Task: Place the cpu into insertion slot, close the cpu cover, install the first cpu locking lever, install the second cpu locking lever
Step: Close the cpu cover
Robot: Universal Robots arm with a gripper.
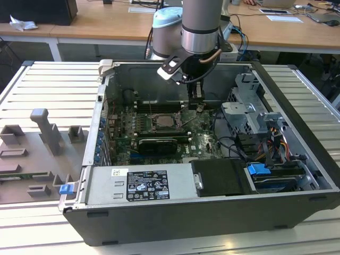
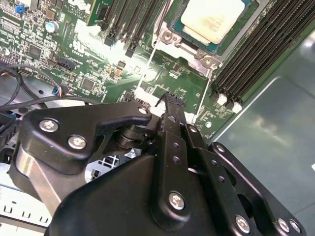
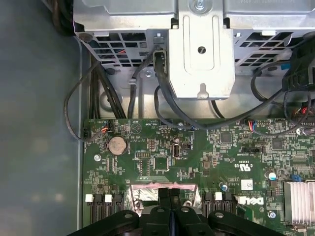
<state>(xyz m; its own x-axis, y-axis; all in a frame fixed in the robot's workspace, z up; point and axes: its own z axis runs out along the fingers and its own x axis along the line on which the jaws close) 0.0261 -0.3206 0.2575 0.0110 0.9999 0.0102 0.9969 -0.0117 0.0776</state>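
The cpu (image 2: 212,17), a pale beige square chip, lies in the insertion slot (image 1: 163,121) on the green motherboard inside the open computer case. Silvery metal of the cpu cover (image 2: 186,45) frames its edge; whether the cover is pressed fully down I cannot tell. My gripper (image 1: 197,108) hangs just above the board, a little to the exterior view's right of the slot. Its black fingers are shut together with nothing between them, as both wrist views show, with the gripper (image 2: 170,98) short of the chip and the gripper (image 3: 170,192) over bare board.
Long black memory slots (image 2: 256,54) flank the socket. A long black card (image 1: 156,144) lies in front of it, then the power supply (image 1: 141,183). A metal drive cage (image 1: 249,114) and loose cables (image 1: 234,143) crowd the exterior view's right. Grey fixtures (image 1: 45,133) stand outside the case.
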